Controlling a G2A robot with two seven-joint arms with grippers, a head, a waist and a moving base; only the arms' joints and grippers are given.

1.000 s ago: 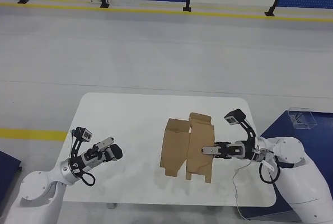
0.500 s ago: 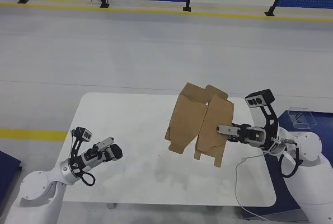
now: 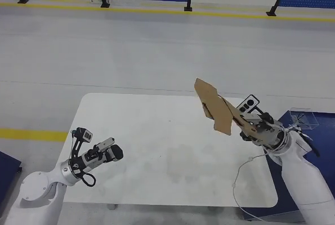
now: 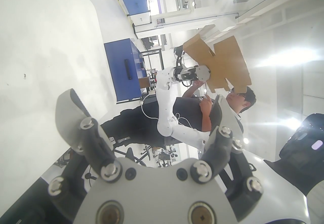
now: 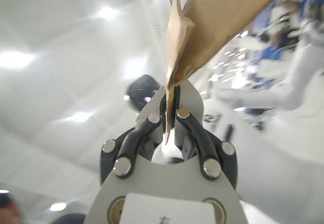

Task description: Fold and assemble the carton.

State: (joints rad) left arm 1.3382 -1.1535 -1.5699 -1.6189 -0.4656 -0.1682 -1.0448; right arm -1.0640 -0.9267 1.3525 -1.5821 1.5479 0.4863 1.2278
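Right gripper (image 3: pixel 244 128) pinches one edge of the flat carton (image 3: pixel 214 106), held tilted in the air at the frame's right, off the white table (image 3: pixel 156 140). Left gripper (image 3: pixel 109 147) has its jaws spread, lower left. The one-edge hold looks apt to swing, so the carton is best brought down to the table slowly. Pale floor around, with a yellow line (image 3: pixel 21 134).

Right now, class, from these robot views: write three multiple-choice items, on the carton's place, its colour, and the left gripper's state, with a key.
1. Where is the carton? A on the floor; B held above the table; C in a bin.
2. Its colour? A white; B blue; C brown.
3. The left gripper is: A open, empty; B shut on the carton; C shut on a cable.
Key: B, the right gripper pinches its edge in the air. C, it is plain brown cardboard. A, its fingers stand apart with nothing between.
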